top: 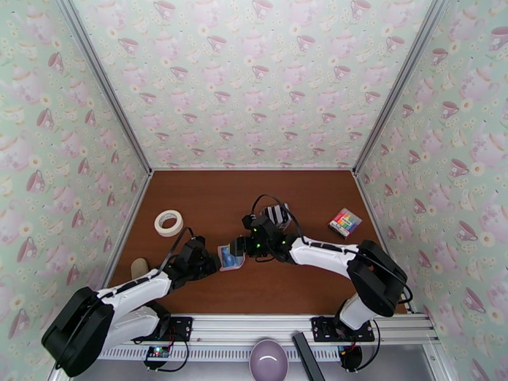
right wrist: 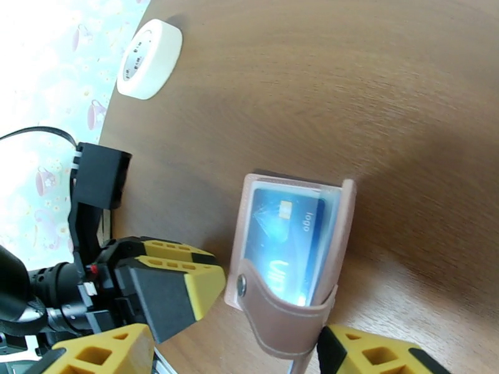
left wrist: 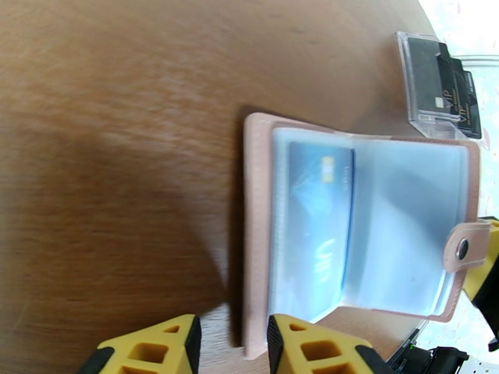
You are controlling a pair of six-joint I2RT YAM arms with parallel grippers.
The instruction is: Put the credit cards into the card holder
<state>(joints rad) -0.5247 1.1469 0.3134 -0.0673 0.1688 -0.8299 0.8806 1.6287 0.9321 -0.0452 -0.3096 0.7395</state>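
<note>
The card holder (left wrist: 256, 232) is a pink wallet lying open on the brown table, between the two grippers (top: 230, 256). A card (left wrist: 315, 225) sits in its pale blue pocket, also seen from the right wrist (right wrist: 284, 244). Black credit cards (left wrist: 452, 98) stand in a clear rack (top: 277, 214) behind the right gripper. My left gripper (left wrist: 234, 347) is narrowly open with the wallet's cover edge between its fingers, a gap showing on one side. My right gripper (right wrist: 234, 363) stands wide open at the snap tab (right wrist: 280, 325) end, one finger (right wrist: 374, 356) close to the cover.
A white tape roll (top: 168, 223) lies at the left, a striped multicoloured pad (top: 344, 222) at the right, and a beige lump (top: 140, 268) near the left arm. A lilac bowl (top: 268, 360) sits below the table's front rail.
</note>
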